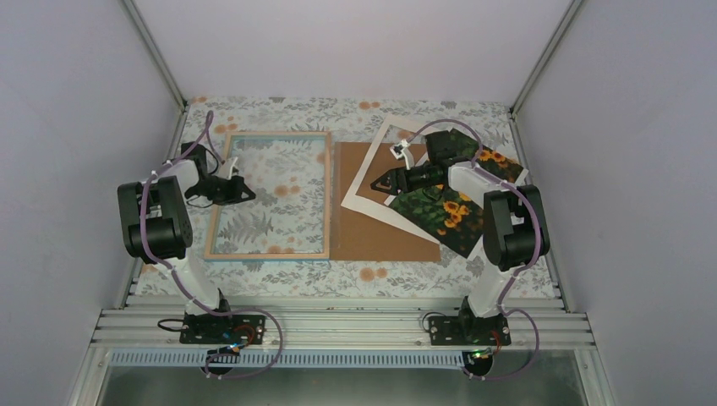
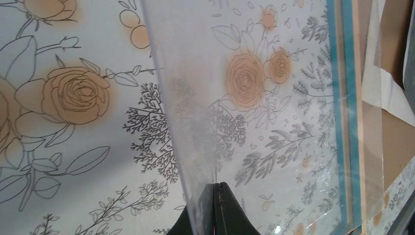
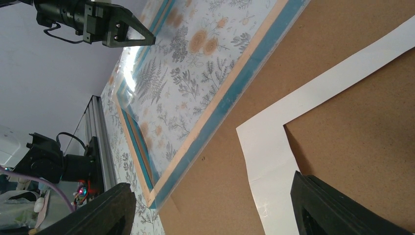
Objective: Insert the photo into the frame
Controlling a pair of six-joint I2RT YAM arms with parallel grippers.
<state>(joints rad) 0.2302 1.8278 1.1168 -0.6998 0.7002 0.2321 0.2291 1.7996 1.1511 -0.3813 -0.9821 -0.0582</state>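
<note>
Photo (image 1: 448,216), a thin glossy print likely floppy and slick, lies right of the frame (image 1: 328,199) under my right arm (image 1: 510,224), so my wide-open right gripper (image 1: 373,184) should pinch a free edge, while my left gripper (image 2: 218,197) is clenched on the frame's clear sheet (image 2: 195,98).

**Plain booth, flowered tabletop**

On my screen I see a pale grey back wall (image 1: 355,42). A left wall (image 1: 59,127) and a right wall (image 1: 643,127) of the same colour close in the sides. Thin metal posts (image 1: 154,52) run up the far corners. The tablecloth (image 1: 279,106) is white, printed with grey leaves and orange roses. Ribbed aluminium rails (image 1: 338,326) cross the near edge. The light is soft and even.
</note>
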